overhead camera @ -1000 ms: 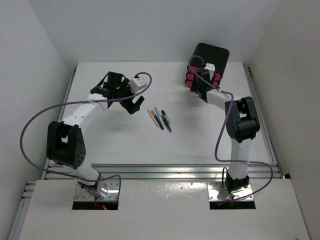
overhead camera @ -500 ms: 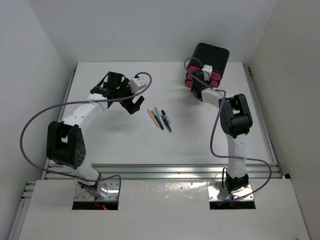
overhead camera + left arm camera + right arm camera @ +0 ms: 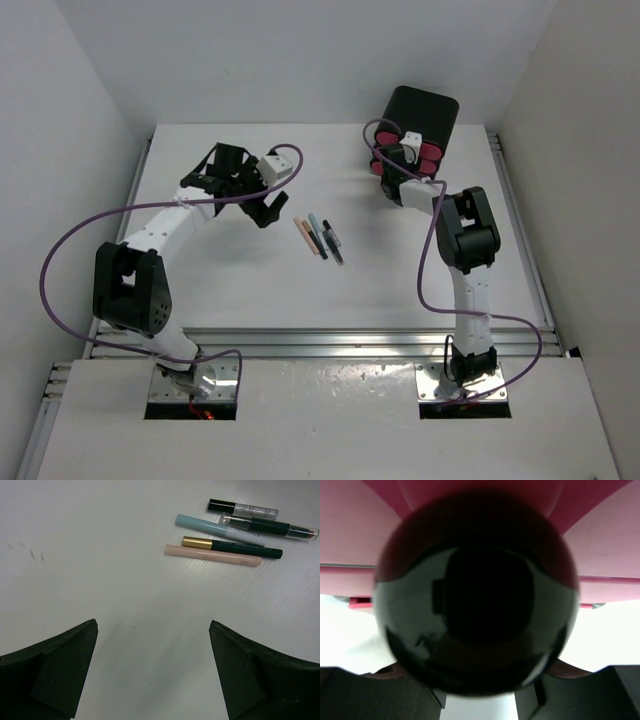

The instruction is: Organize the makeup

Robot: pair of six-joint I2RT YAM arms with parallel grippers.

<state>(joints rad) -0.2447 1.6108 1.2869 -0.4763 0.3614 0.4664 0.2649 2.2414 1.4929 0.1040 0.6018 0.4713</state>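
Several thin makeup pencils (image 3: 318,238) lie side by side mid-table; the left wrist view shows a beige one (image 3: 212,555), a teal one (image 3: 205,525), dark green ones and a black-capped clear tube (image 3: 242,511). My left gripper (image 3: 266,211) is open and empty, just left of the pencils. My right gripper (image 3: 390,163) is at the front of the black box with pink drawers (image 3: 425,115). In the right wrist view a shiny black drawer knob (image 3: 477,592) fills the frame between my fingers and hides their tips. The compact, sponge and palettes are out of view.
The black box stands at the table's back right corner area. White walls close the table on the left, back and right. A metal rail (image 3: 320,343) runs along the near edge. Purple cables loop from both arms.
The right arm's elbow has swung left and in toward the box while its gripper stays at the drawers. The left arm and the pencils have not moved.
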